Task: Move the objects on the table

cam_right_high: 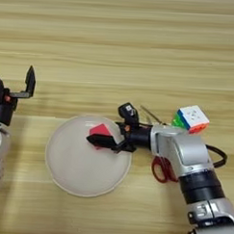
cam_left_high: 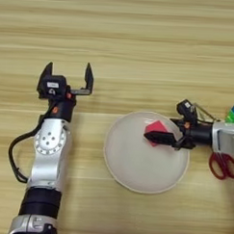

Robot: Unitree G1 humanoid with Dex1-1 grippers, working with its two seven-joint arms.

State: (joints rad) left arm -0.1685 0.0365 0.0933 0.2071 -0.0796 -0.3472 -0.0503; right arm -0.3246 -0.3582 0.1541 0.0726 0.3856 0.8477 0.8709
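In the left eye view, a broad light wood-grain table (cam_left_high: 141,47) with horizontal plank lines is seen to fill the frame, and nothing of the room beyond it is shown. The left gripper (cam_left_high: 68,74) is held over bare wood at the left, its two black fingers spread wide and nothing gripped between them. A large round cream plate (cam_left_high: 136,173) is seen right of centre, nearer than that gripper, and a small red cube (cam_left_high: 156,128) is seen on or just above its far right part. The right gripper (cam_left_high: 154,138) is reached in from the right edge over the plate, its fingers spread wide at the cube's near side; the cube is not gripped. Red-handled scissors (cam_left_high: 223,165) are partly seen at the right edge, beneath the arm. In the right eye view, a multicoloured puzzle cube (cam_right_high: 192,117) is shown right of the plate, just beyond the right arm, with a thin screwdriver (cam_right_high: 150,114) lying between it and the gripper, though its handle colour cannot be made out.
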